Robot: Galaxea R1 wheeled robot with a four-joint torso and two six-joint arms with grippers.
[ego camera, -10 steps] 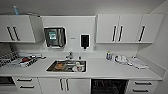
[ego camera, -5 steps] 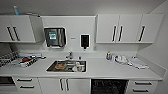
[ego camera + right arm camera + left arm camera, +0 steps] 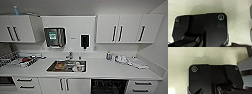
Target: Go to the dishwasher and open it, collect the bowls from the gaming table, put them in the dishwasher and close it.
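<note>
The long white kitchen bench (image 3: 105,71) runs under white handled wall cabinets (image 3: 120,28), and beneath it, right of the steel sink (image 3: 67,66), the built-in dishwasher (image 3: 109,86) shows a dark interior, so it looks already open. By that judgement the first step is done; collecting the bowls, loading them and closing the door are left. Dishes sit in the sink and in a rack (image 3: 17,60) at the bench's far left. Whether either claw is open, closed or holding anything cannot be told.
</note>
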